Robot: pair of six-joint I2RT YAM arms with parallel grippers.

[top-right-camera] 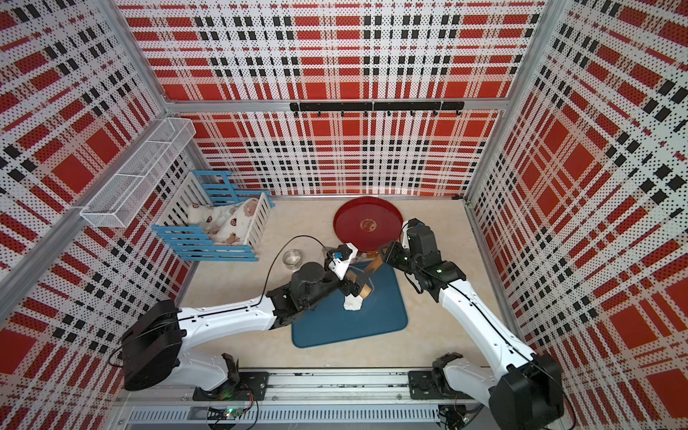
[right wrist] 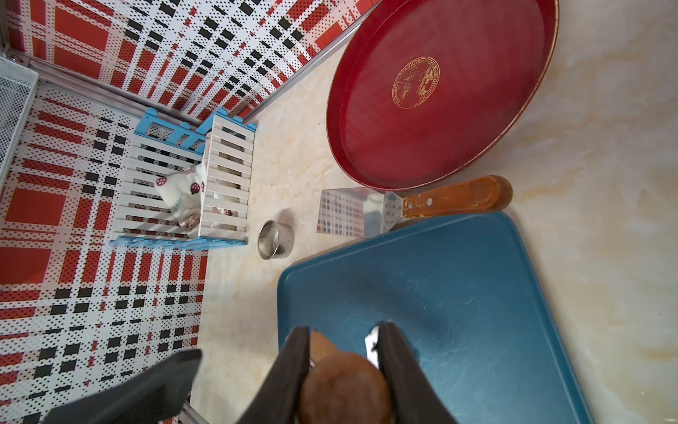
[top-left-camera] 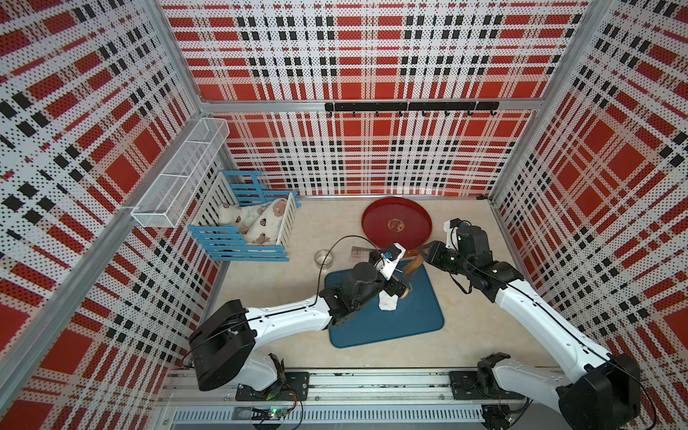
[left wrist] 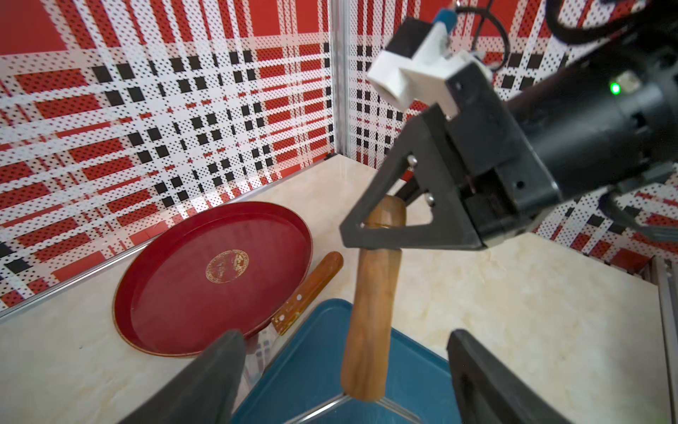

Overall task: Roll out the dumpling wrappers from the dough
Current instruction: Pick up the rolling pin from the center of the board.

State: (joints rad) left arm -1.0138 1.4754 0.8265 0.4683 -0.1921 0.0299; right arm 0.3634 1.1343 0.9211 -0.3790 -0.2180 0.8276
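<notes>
A lumpy white dough (top-left-camera: 387,302) lies in the middle of the blue mat (top-left-camera: 409,327). A wooden roller (top-left-camera: 412,275) stands tilted over it, its lower end by the dough. My right gripper (top-left-camera: 424,252) is shut on the roller's upper end, which fills the space between its fingers (right wrist: 293,352) in the right wrist view. My left gripper (left wrist: 345,339) is open, and the roller's lower end (left wrist: 367,330) hangs between its fingers (left wrist: 220,363) without touching either. A sliver of dough (right wrist: 372,345) shows past the right fingers. No dumpling wrappers are in view.
A round red tray (top-left-camera: 396,223) sits behind the mat, with a steel scraper with a wooden handle (right wrist: 455,198) beside it. A small steel cup (top-left-camera: 323,257) stands left of the mat. A blue and white crib (top-left-camera: 245,227) holds the back left corner under a wire basket (top-left-camera: 178,178).
</notes>
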